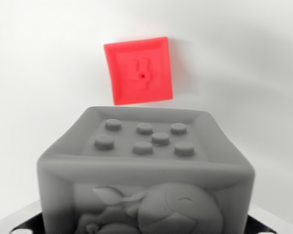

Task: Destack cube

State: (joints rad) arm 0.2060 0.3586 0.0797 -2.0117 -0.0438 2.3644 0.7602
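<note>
Between my gripper's fingers is held the grey cube (145, 170), filling the lower middle of my view; beyond it lies the red cube (139, 70)

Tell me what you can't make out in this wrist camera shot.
- Gripper: its fingers are only partly visible.
- Grey cube: the bottom is cut off by the lower edge.
- Red cube: its top marking is too small to read.
</note>
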